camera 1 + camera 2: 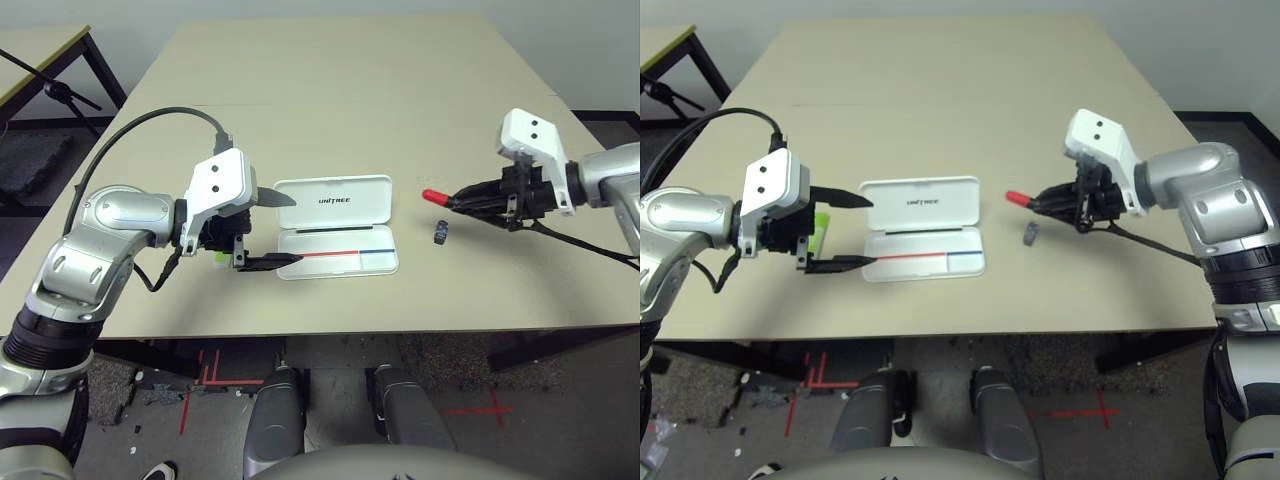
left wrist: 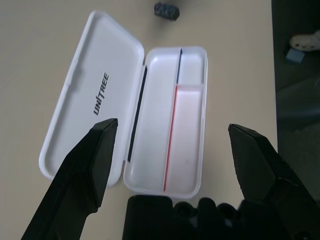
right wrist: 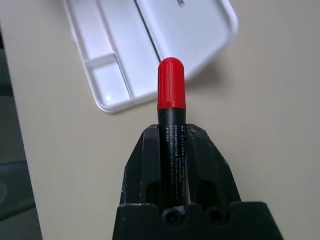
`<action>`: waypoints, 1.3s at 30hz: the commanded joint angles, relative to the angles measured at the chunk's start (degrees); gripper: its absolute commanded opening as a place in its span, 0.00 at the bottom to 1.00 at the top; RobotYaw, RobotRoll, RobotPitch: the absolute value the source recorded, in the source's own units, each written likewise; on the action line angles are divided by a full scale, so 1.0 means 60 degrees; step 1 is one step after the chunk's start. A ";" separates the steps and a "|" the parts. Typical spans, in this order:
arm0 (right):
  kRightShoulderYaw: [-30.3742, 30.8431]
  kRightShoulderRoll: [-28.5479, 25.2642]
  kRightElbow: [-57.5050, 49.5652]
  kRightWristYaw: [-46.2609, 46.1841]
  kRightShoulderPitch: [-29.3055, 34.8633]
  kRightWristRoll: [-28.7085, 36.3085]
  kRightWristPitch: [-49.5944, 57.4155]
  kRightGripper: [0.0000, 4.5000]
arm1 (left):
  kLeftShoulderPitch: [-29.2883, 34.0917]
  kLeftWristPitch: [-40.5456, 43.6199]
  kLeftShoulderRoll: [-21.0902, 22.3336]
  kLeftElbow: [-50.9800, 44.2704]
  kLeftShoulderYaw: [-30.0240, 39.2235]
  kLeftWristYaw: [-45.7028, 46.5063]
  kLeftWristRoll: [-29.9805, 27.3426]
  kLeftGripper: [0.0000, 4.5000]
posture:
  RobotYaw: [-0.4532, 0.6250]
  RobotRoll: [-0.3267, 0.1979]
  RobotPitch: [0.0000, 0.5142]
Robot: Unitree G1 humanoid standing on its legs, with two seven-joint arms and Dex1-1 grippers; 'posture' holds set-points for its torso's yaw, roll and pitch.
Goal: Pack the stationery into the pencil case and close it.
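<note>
Marker: a black-bodied marker with a red cap (image 3: 171, 90) is clamped between the right gripper's (image 1: 462, 200) fingers, raised above the table (image 1: 330, 90); its long axis runs along the fingers, red end leading toward the case.
Pencil case: the white pencil case (image 1: 340, 250) lies open mid-table, lid flat on the far side with "UNITREE" print, long axis running left to right, a red-and-blue stripe across the tray.
Left gripper: the left gripper (image 1: 285, 228) hangs at the case's left end, fingers spread wide, holding nothing.
Highlighter: a lime-green highlighter (image 1: 820, 228) lies on the table beneath the left gripper, partly hidden.
Block: a small dark block (image 1: 440, 233) rests on the table between case and right gripper.
</note>
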 commanded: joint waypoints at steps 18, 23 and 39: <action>0.1985 0.3041 0.0211 -0.0831 -0.1054 -0.1157 -0.0966 0.11 | 0.0247 0.0092 0.0250 -0.0162 -0.0118 0.0030 0.0241 1.00 | 0.45 0.62 0.18; 0.2360 0.3377 0.0724 -0.1070 -0.1118 -0.1714 -0.1412 0.11 | 0.0271 0.0133 0.0234 -0.0191 -0.0121 0.0085 0.0242 1.00 | 0.45 0.62 0.19; 0.2618 0.4008 0.1608 -0.1216 -0.1030 -0.2642 -0.2847 0.42 | 0.0526 0.0307 0.0285 -0.0390 -0.0024 0.0282 0.0213 1.00 | 0.46 0.62 0.19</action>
